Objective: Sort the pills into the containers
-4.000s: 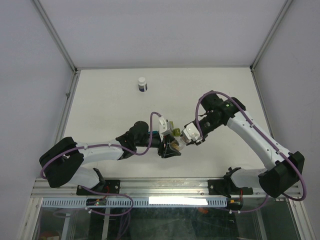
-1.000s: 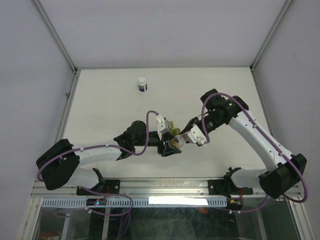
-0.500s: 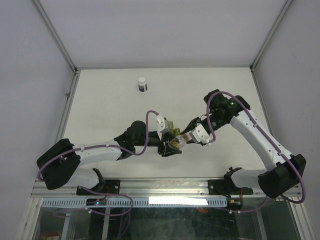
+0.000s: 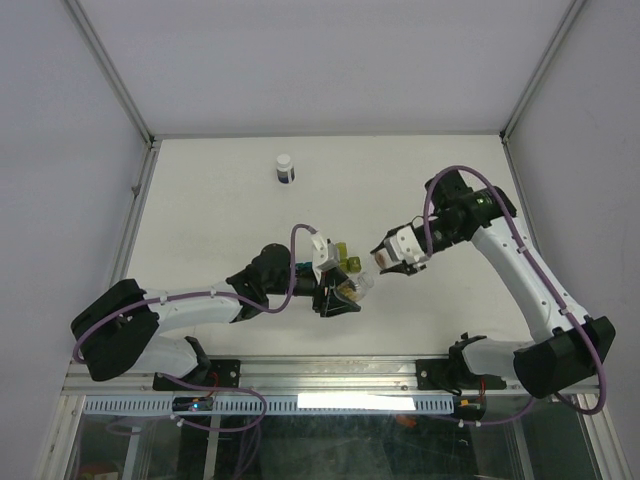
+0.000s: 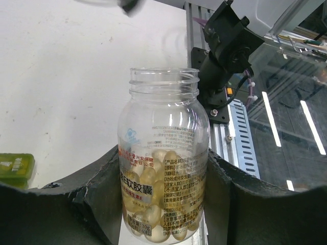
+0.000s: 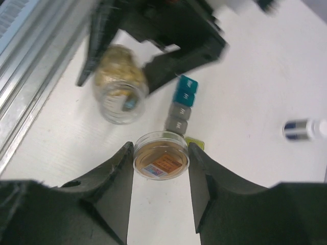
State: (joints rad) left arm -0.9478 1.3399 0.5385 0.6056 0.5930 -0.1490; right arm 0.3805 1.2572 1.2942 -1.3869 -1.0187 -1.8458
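Note the change: half a second ago the right end effector [image 4: 390,253] sat against the mouth of the bottle [image 5: 163,127]; it now stands apart from it, further toward the right side, with the cap [image 6: 161,162] pinched between its fingers; the bottle's threaded neck is bare and open. Treat the uncapping as done; the next step is probably getting pills out, and no pill appears sorted yet.

The left end effector [image 4: 335,297] is clamped on the bottle body, one finger on each side of the label; the pills [image 5: 153,184], pale yellow, are heaped in the lower half of the bottle. The containers [image 6: 181,102] lie on the table [image 4: 220,200] as one joined strip, just beside the bottle and between the two arms; you cannot tell from these views whether the compartments are open.

Tip the open bottle slowly; the compartments are small, and a fast pour would likely scatter pills.

The table is plain white and matte; a dark bottle [image 4: 285,168] with a white top stands well apart, toward the far edge; pale walls [image 4: 300,60] and metal posts enclose the cell; a metal rail [image 4: 340,372] runs along the near edge.
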